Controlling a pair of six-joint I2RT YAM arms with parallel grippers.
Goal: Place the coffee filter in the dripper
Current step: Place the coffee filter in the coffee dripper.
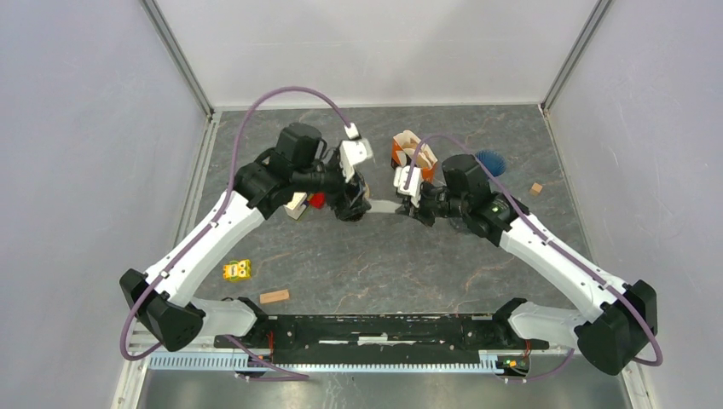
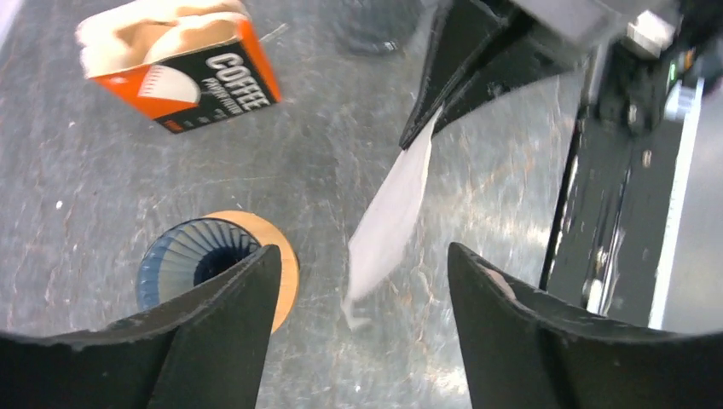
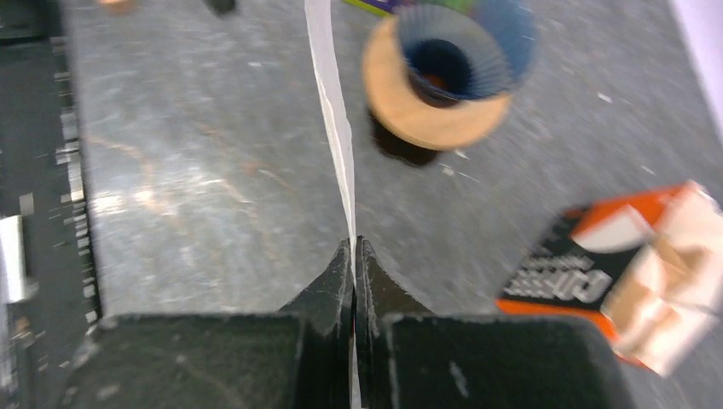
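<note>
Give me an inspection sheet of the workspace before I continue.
Surface: grey stone-patterned table.
Job's things: coffee filter outside the dripper, which is empty; opened filter box nearby.
Clutter: yellow toy, wooden block, small cube.
End effectors: left end effector open at the filter's free end; right end effector shut on it.
Cables: purple cable arcs over left arm; second cable along right arm.
Surroundings: plain walls; nothing else seen.

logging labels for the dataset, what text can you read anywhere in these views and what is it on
"COFFEE": white letters on the black side of the orange filter box, left wrist view.
Smaller line just beneath it: likely "PAPER FILTER", too small to be sure.
Same box in the right wrist view: print blurred, unreadable.
No other text shows.
</note>
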